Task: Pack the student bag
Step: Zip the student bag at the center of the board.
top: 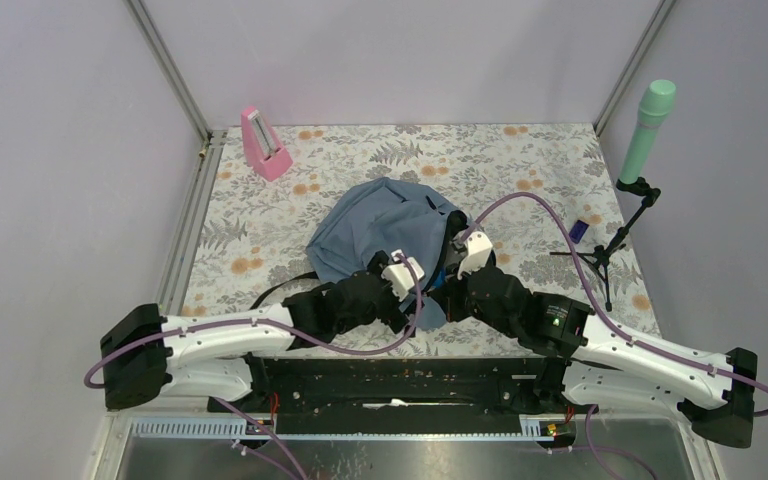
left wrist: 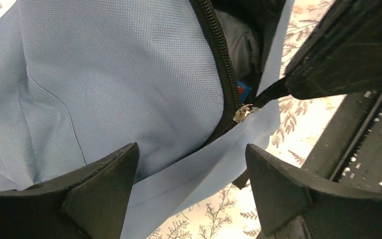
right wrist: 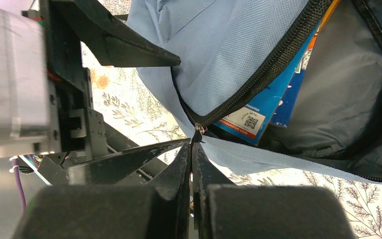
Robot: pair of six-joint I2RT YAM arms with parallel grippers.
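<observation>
Grey-blue student bag (top: 380,230), black zipper (left wrist: 222,59), floral tablecloth (top: 520,160), pink metronome (top: 263,143).

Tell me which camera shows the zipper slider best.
Left wrist: the metal zipper slider sits unobstructed near mid-frame on the bag. Right wrist shows it smaller, its tab pinched in the shut right gripper. From the top view it is lost between the arms.

I work in a staged robot lab cell. Plain pale lilac wall panels (top: 400,50) set in bare aluminium frame posts (top: 169,68) box in my floral-clothed worktop (top: 520,165), and my arms are bolted to its black near rail (top: 400,385).
</observation>
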